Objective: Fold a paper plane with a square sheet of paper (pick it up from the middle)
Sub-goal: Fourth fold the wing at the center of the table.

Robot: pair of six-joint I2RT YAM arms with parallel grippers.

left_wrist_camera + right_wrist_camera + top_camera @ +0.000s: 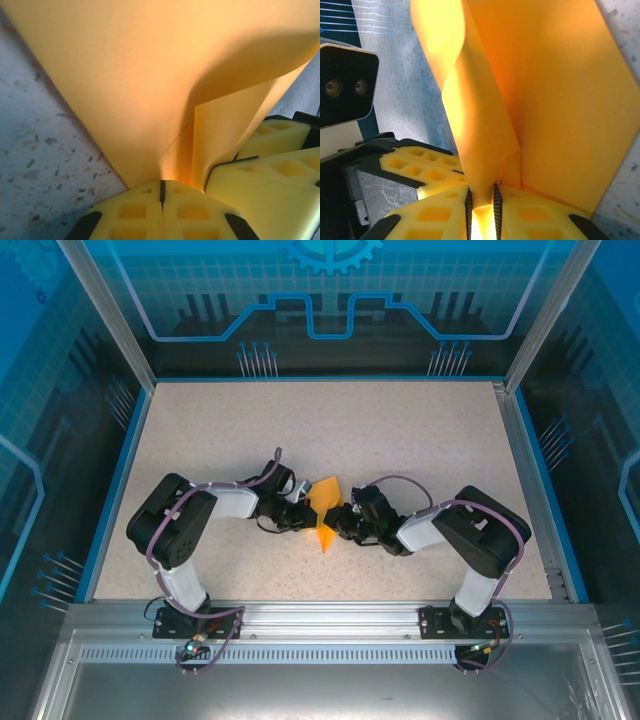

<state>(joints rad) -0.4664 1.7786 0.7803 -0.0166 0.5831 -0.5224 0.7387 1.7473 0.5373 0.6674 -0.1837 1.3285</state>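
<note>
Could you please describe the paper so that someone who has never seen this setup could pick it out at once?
On the speckled beige table, look to the near middle, where the left gripper and the right gripper meet. The left one pinches the sheet of paper, partly folded into a pointed shape. Its bright orange-yellow colour sets it apart from the black and white arms.

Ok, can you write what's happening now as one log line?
paper: partly folded, held by left arm | left end effector: shut on paper | right end effector: partly open around paper
</note>
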